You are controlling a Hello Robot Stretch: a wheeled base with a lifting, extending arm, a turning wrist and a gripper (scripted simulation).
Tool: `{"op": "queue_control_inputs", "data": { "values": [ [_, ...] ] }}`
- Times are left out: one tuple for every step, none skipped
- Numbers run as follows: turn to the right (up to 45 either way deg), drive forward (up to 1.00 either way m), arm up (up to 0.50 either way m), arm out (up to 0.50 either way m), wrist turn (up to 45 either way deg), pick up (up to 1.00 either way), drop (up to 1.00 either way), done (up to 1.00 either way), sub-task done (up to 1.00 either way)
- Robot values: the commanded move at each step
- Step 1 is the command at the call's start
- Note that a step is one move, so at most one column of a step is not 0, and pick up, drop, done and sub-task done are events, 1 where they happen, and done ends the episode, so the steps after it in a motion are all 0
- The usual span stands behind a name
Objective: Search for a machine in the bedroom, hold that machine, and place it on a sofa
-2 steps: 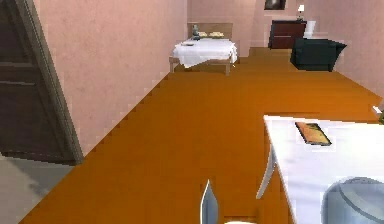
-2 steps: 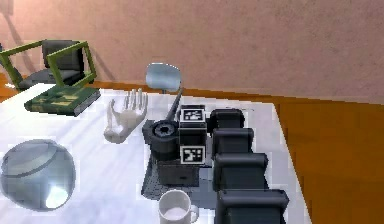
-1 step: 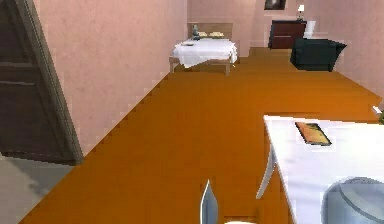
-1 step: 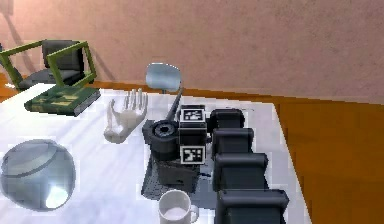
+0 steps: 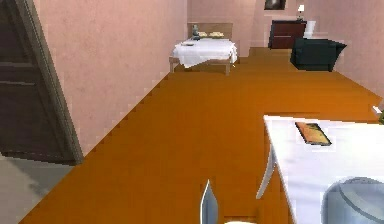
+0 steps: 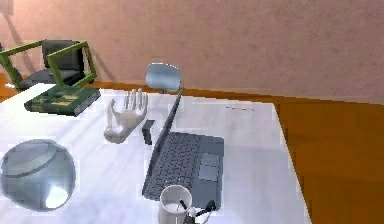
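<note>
One open laptop (image 6: 185,160) sits on the white table (image 6: 250,130), just right of a hand sculpture (image 6: 125,118). I cannot tell the gripper's state.

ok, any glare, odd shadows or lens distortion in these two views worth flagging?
Forward view: the door leans at the picture's left, which is only a lens effect; the floor is evenly lit with no glare. Arm side view: the glass bowl carries pale highlights and the table shows through it; the tabletop is bright, with no hard shadows.
</note>
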Motion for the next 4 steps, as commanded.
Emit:
{"op": "queue_control_inputs", "data": {
  "values": [
    [0.0,0.0,0.0,0.0,0.0,1.0,0.0,0.0,0.0],
    [0.0,0.0,0.1,0.0,0.0,0.0,0.0,0.0,0.0],
    [0.0,0.0,0.22,0.0,0.0,0.0,0.0,0.0,0.0],
    [0.0,0.0,0.0,0.0,-45.0,0.0,0.0,0.0,0.0]
  ]
}}
